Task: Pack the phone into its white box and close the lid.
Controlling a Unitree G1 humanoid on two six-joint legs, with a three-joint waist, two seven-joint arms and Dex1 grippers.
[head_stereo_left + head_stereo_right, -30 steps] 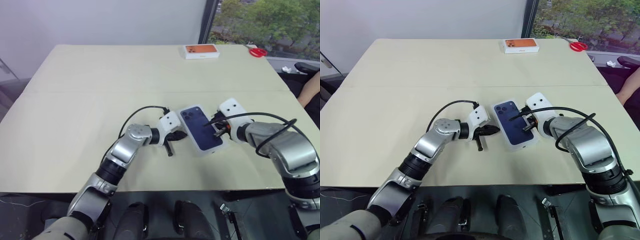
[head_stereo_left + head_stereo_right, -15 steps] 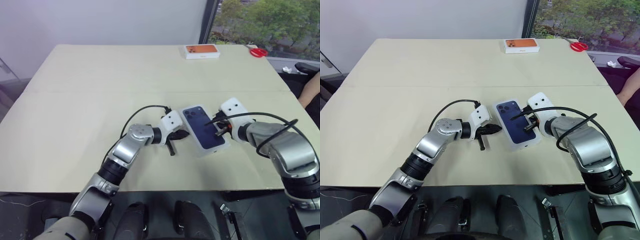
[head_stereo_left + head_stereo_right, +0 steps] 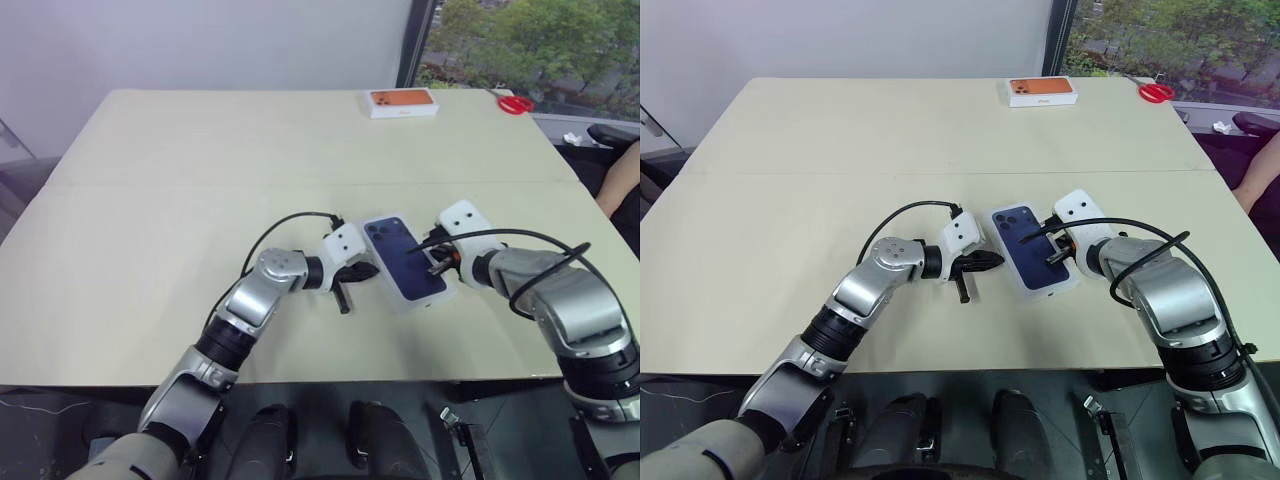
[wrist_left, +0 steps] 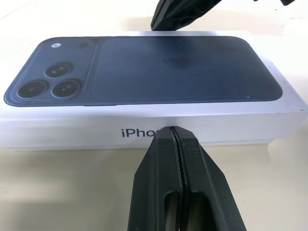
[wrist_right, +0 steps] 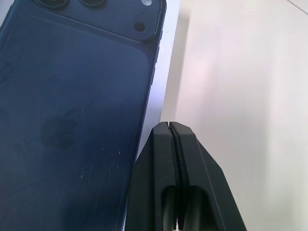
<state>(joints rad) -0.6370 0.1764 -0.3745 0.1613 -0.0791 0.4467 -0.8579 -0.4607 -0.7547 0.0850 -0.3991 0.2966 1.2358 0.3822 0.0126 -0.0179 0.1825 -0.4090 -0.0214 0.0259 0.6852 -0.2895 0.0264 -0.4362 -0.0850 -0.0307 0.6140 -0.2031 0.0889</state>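
**The box looks shut, and almost nothing has moved**

The lid (image 3: 404,260) with the dark blue phone picture on top sits flat near the front middle of the table (image 3: 200,150). In the left wrist view its white side wall reaches almost down to the table, so the lid looks pushed all the way on. I cannot see the white box or the real phone; I think both are under the lid, but I cannot be sure.

The left gripper (image 4: 176,139) has its jaws pressed together with nothing between them, and its tip is right at the lid's long side wall. The right gripper (image 5: 169,132) also has its jaws together and empty, and its tip rests at the other long edge of the lid.

Compared with a second ago, the lid has slid and turned only a tiny bit between the two tips. Both arms have stayed in the same place.

So the packing seems nearly done. What is probably left is a last squeeze or press, then pulling the arms away.

Far off sit an orange-topped box (image 3: 403,102) and red scissors (image 3: 515,104).
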